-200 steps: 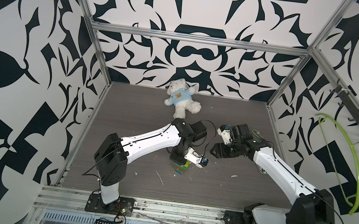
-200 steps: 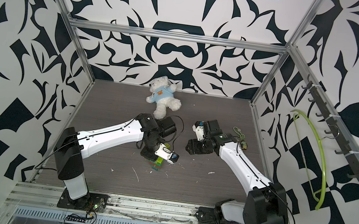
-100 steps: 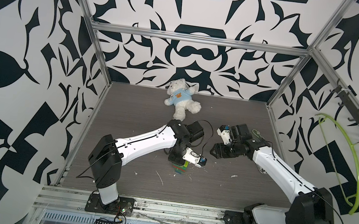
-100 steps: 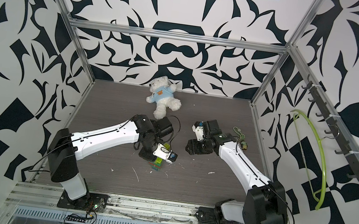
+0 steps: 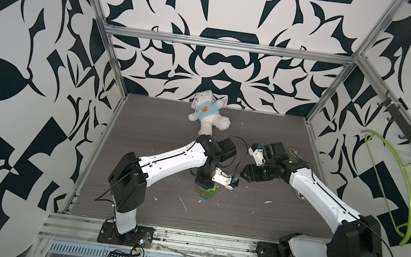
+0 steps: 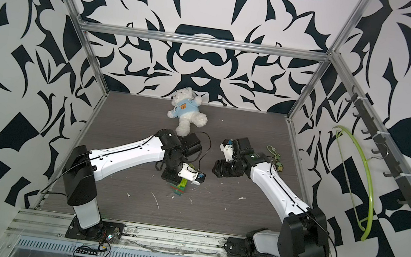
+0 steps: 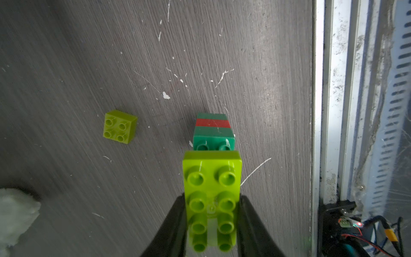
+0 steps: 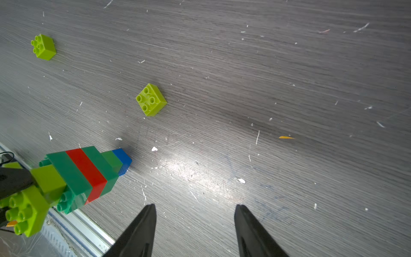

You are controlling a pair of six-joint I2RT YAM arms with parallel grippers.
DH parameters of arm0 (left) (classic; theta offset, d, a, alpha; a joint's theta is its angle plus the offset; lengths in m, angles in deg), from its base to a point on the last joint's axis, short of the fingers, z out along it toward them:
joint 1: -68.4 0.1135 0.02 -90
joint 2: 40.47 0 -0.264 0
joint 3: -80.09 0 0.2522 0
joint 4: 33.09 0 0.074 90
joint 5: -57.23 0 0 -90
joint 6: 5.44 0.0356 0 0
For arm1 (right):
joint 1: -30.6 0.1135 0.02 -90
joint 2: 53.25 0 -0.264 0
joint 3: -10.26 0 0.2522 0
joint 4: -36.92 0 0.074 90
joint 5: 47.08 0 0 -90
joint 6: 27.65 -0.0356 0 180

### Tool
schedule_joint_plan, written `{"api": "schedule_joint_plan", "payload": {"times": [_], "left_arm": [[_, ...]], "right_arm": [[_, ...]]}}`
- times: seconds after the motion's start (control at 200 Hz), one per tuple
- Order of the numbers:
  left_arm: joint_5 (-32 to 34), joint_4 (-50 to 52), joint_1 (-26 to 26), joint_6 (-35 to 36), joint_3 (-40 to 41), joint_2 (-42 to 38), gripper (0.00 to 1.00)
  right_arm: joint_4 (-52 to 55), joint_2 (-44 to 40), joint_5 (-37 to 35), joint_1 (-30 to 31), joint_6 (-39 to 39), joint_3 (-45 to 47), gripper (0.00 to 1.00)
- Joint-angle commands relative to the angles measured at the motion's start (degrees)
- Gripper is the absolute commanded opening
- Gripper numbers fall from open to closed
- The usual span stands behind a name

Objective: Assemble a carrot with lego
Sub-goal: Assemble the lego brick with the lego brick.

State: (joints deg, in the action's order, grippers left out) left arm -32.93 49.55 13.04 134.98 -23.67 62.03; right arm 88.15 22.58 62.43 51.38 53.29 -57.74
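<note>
The carrot [image 5: 206,190] stands near the middle of the table [image 5: 144,126], somewhat closer to the front edge than to the back. Its long axis runs steeply from the left gripper [image 5: 205,182] down to the tabletop. The lime-green top is uppermost and the blue tip [image 8: 122,159] points down at the wood. We cannot tell for certain whether the tip touches. The figure is built of glossy, hard-edged studded bricks. Below the lime top come stepped dark green bands with one red band [image 8: 89,175] between them, narrowing to the tip.

In the left wrist view, the left gripper's black fingers [image 7: 175,213] press on the two long sides of the lime eight-stud brick [image 7: 212,200] that forms the top. The left arm reaches diagonally from the front-left corner, with its wrist bent downward over the carrot.

The right arm stretches from the front-right corner toward the middle. The right gripper [image 8: 194,207] is angled mostly downward and faces the left wrist. Its tapered fingers [image 8: 142,224] are moderately apart with only bare table between them.

Two loose lime lego squares, each with four studs, lie flat and well apart on the matte grey wood grain [image 8: 151,99] [image 8: 43,46]. A plush teddy bear [image 5: 207,114] lies at the back edge.
</note>
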Motion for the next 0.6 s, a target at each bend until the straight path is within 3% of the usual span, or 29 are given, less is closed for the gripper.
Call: {"api": "schedule_joint_plan", "payload": {"times": [0.0,0.28,0.595], "left_arm": [[2.8,4.2,0.3,0.0,4.9,4.1,0.01],[2.5,0.5,0.2,7.7,4.6,0.8,0.0],[0.3,1.9,0.0,8.7,1.2,1.4,0.02]], "right_arm": [[0.0,-0.2,0.0,0.3,0.4,-0.2,0.61],[0.1,0.6,0.0,0.3,0.5,-0.5,0.61],[0.2,0.5,-0.4,0.3,0.7,-0.3,0.61]]}}
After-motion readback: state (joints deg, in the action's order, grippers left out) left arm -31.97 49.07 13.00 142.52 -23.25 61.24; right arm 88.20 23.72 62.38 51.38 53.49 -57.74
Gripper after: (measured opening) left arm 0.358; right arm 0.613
